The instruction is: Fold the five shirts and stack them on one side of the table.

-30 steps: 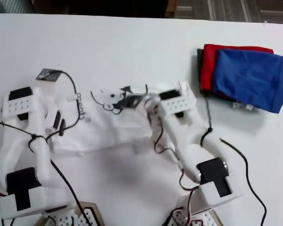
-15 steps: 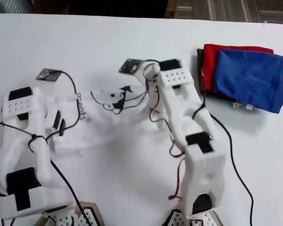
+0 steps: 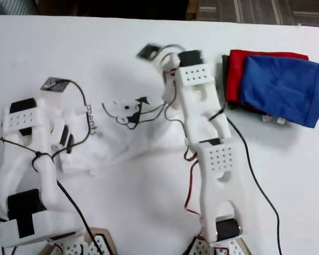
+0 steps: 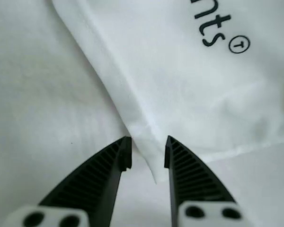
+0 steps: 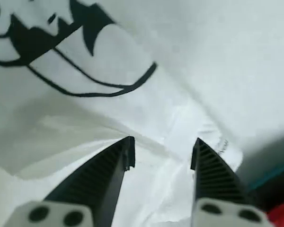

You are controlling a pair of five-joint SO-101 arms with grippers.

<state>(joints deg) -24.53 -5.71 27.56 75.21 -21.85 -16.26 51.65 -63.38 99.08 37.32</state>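
A white shirt (image 3: 133, 133) with a black cartoon print lies crumpled at the table's middle. My left gripper (image 4: 148, 144) sits low at the shirt's left end, open over its folded edge. In the high view it is at the left (image 3: 68, 139). My right gripper (image 5: 162, 146) is open over a bunched ridge of the same shirt (image 5: 146, 94) beside the print. The right arm (image 3: 202, 106) stretches far back over the shirt's right end. At the right edge lies a stack with a blue shirt (image 3: 284, 87) on top, a red shirt (image 3: 236, 71) under it and a dark one at the bottom.
The white table (image 3: 95, 42) is bare at the back left and along the front middle. Black cables trail from both arms across the shirt and table. The arm bases stand at the front edge.
The right arm swung up and away toward the back of the table, leaving the shirt on the table. The left arm stayed still.
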